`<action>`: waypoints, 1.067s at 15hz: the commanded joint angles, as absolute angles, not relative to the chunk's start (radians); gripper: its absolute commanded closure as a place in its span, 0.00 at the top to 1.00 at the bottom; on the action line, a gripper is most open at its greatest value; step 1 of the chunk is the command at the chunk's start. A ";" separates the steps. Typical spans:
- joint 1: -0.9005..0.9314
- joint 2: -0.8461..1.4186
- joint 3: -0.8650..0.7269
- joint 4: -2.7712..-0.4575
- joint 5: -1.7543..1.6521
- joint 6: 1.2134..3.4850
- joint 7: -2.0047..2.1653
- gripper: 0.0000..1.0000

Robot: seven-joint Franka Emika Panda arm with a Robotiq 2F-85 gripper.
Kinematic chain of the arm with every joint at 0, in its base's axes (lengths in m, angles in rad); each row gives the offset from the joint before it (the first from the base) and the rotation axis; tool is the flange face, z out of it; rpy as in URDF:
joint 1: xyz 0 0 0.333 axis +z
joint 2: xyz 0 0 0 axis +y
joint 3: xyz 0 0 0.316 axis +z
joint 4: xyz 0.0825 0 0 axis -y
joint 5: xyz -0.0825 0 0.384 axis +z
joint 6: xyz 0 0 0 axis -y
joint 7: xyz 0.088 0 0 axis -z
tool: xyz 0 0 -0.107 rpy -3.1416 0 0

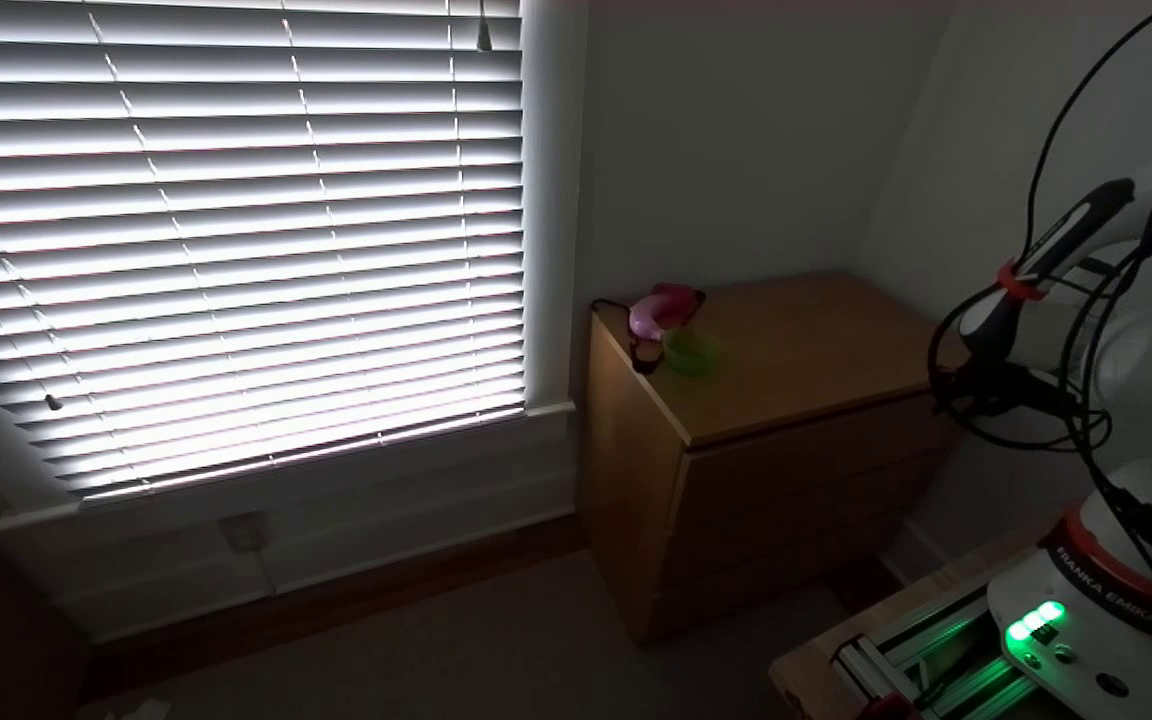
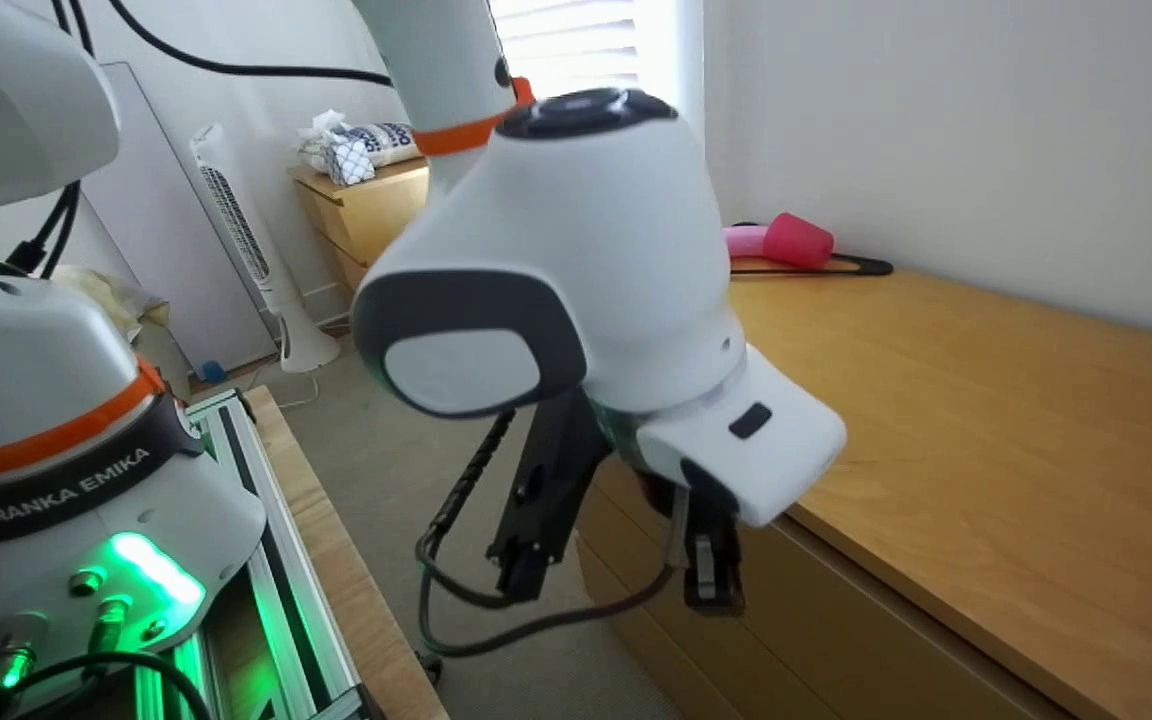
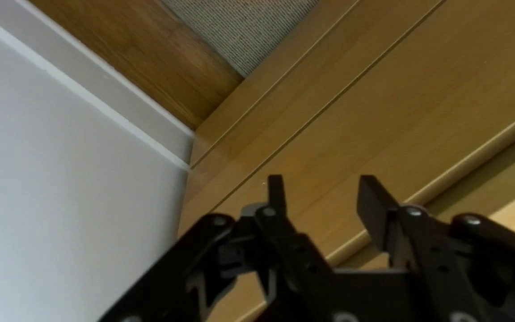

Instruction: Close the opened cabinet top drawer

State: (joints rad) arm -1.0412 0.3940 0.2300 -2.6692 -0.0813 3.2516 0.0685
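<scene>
The light-brown cabinet (image 1: 786, 340) stands against the wall, and its flat top (image 2: 986, 450) also shows in an exterior view. The top drawer's plain front (image 1: 806, 455) looks flush or nearly flush under the top; a dark strip runs between them. In the wrist view the drawer front (image 3: 373, 147) fills the middle, with a pale upper edge and a shadowed strip behind it. No drawer inside shows, and I cannot tell whether a small gap is left. My gripper (image 3: 320, 192) is open and empty, over the drawer front near its wall-side end. Contact cannot be told.
A pink and red item (image 1: 664, 308) and a green bowl (image 1: 691, 352) sit on the cabinet top by the window. A white wall (image 3: 61, 192) is close to the cabinet's end. The robot base (image 2: 66, 480) stands on a wood-edged platform facing the drawers. Loose cables hang by the wrist.
</scene>
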 commanded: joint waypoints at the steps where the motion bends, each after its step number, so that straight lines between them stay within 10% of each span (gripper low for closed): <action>1: -0.955 0.139 0.213 -2.750 -0.107 3.071 0.048 0.78; 7: -1.011 -0.063 0.555 -2.744 0.308 2.966 -0.322 1.00; 16: -0.645 -0.219 0.345 -2.647 0.744 2.914 -0.733 1.00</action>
